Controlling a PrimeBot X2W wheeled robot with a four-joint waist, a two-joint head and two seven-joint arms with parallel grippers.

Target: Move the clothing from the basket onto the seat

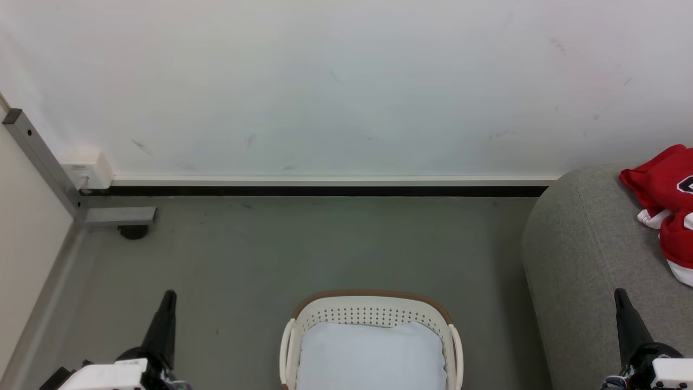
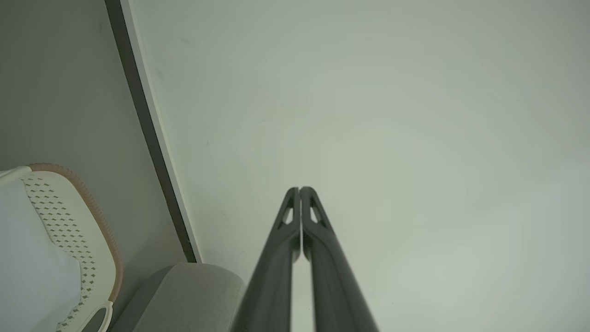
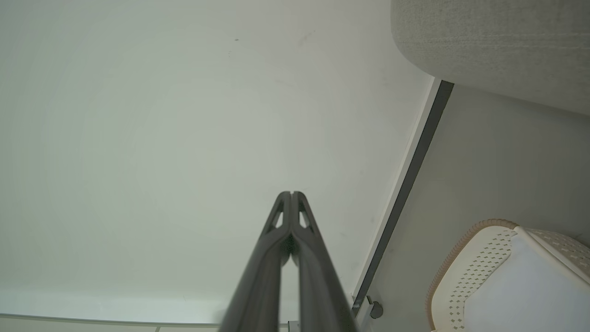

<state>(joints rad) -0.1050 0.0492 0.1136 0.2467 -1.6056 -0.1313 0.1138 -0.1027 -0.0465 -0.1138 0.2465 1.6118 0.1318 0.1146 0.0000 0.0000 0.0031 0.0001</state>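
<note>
Red clothing [image 1: 667, 203] with white trim lies on the grey seat [image 1: 579, 254] at the right edge of the head view. The cream basket [image 1: 372, 310] with its brown rim stands on the floor at the bottom middle, and a plain white pad [image 1: 371, 355] lies inside it. My left gripper [image 1: 169, 297] is at the lower left, shut and holding nothing, apart from the basket. My right gripper [image 1: 620, 295] rises at the lower right in front of the seat, shut and holding nothing. Both wrist views show the fingers pressed together, left gripper [image 2: 299, 190] and right gripper [image 3: 292, 193], pointing at the wall.
A white wall [image 1: 335, 92] with a dark baseboard [image 1: 314, 190] closes the far side. A metal rail [image 1: 40, 157] and a white socket box [image 1: 86, 170] sit in the left corner. Grey floor [image 1: 303, 244] lies between basket and wall.
</note>
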